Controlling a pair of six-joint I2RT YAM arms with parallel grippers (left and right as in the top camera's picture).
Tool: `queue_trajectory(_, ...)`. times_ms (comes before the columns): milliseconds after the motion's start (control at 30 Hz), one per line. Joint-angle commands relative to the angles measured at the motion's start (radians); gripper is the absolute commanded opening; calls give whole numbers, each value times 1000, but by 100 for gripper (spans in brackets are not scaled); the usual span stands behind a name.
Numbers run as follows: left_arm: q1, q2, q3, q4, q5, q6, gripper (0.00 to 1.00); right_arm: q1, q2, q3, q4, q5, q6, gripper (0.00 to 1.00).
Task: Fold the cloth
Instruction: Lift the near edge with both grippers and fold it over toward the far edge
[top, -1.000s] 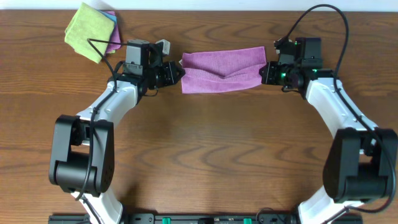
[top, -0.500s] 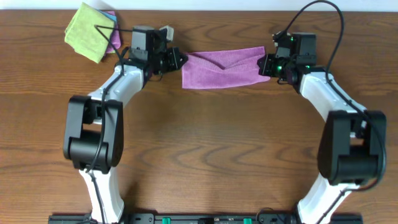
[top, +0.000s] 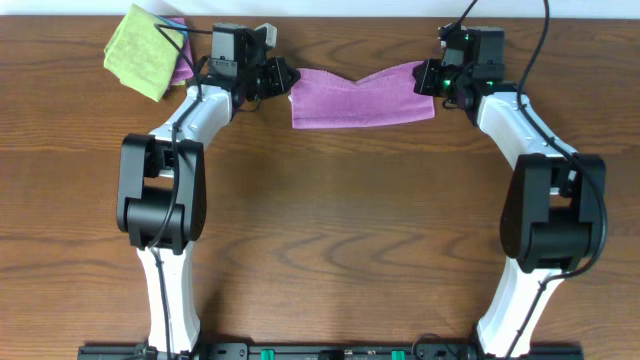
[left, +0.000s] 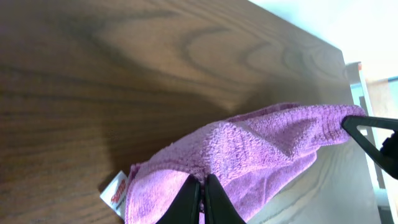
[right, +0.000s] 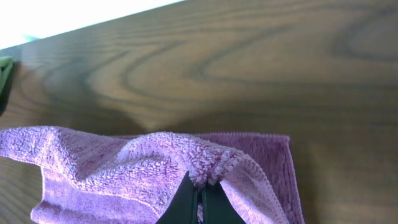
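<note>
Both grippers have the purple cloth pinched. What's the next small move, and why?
Probably lower both the left gripper and right gripper to lay the held edge flat: the cloth is already doubled over, its top layer sagging mid-span.

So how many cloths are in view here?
4: the mauve cloth between the left claw and right claw, a lime green cloth far left, a blue and a purple cloth peeking from under it. More may hide beneath.

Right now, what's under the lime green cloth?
A blue and a magenta cloth peek out beneath the green cloth on its right side; anything else in that stack is covered.
</note>
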Motion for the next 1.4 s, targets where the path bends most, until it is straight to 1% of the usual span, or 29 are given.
queue_trajectory(0,6,17,24,-32,56,34,5,3,17,15,-48,2,14,1)
queue_trajectory(100,10,16,24,-92,78,58,6,3,17,14,-140,17,-5,1)
queue_trajectory(233,9,16,24,-182,81,100,6,2,17,14,-158,29,-6,1)
queue_trajectory(367,9,16,24,-248,80,106,6,2,17,14,-187,29,-5,1)
queue_trajectory(433,9,16,24,-275,80,127,6,2,17,14,-214,43,-5,1)
queue_trajectory(800,9,16,24,-327,53,130,6,2,17,14,-231,66,-5,1)
queue_trajectory(833,9,16,24,-330,46,130,6,2,17,14,-231,66,-5,5)
queue_trajectory(867,9,16,24,-330,43,130,9,2,17,14,-231,66,-5,15)
queue_trajectory(900,9,16,24,-330,43,129,25,2,17,15,-231,66,-5,36)
queue_trajectory(933,10,16,24,-330,43,130,39,2,16,15,-231,66,-5,53)
queue_trajectory(967,11,16,24,-330,43,130,41,2,16,15,-232,65,-5,67)
queue_trajectory(1000,14,16,24,-333,43,130,44,1,13,15,-232,61,-5,75)
queue_trajectory(1033,16,15,24,-336,43,130,48,1,12,15,-233,56,-5,74)
queue_trajectory(1100,28,8,25,-351,43,131,52,-1,-1,15,-233,45,-6,72)
queue_trajectory(1200,42,-16,26,-366,49,140,52,-2,-31,15,-235,44,-38,72)
queue_trajectory(1267,43,-45,29,-377,50,173,53,-2,-58,15,-234,44,-63,68)
queue_trajectory(1300,42,-66,30,-378,50,193,55,-2,-75,15,-234,45,-71,63)
queue_trajectory(1333,38,-89,30,-378,42,213,56,0,-90,15,-233,45,-79,49)
queue_trajectory(1367,33,-105,30,-378,28,227,56,2,-101,15,-234,48,-88,20)
